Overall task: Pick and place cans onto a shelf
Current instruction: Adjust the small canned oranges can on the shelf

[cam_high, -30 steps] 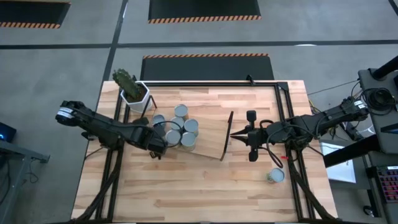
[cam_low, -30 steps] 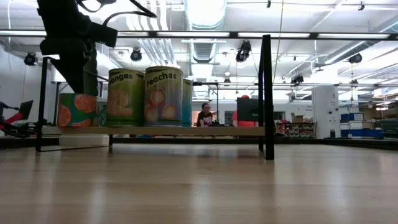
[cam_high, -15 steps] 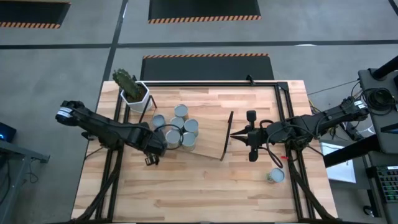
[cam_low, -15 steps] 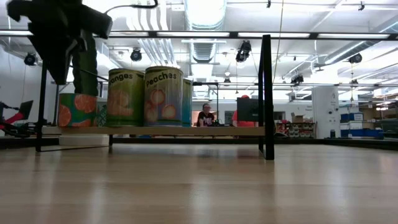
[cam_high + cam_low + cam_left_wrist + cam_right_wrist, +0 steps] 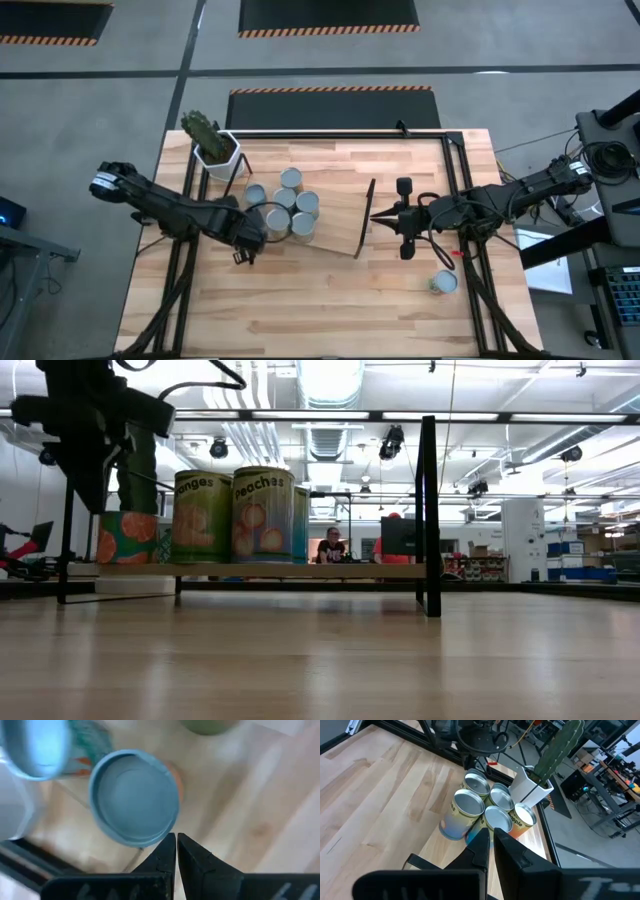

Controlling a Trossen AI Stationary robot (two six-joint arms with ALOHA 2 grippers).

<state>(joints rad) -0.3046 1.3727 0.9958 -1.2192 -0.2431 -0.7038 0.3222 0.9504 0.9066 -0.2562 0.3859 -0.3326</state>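
Silver-topped cans [image 5: 288, 205] wear orange-and-green fruit labels; shelf [image 5: 300, 570] pale wood.

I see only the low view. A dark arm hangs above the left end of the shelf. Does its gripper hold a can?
Observer: No. The left gripper is shut and empty, just above a can top.
Operator: How many cans are on the shelf?
Observer: Seven cans, clustered at the left end of the shelf.
Operator: Is any can somewhere else?
Observer: Yes. A lone can stands on the table, on the near side of the right gripper, which waits at the shelf's right end.
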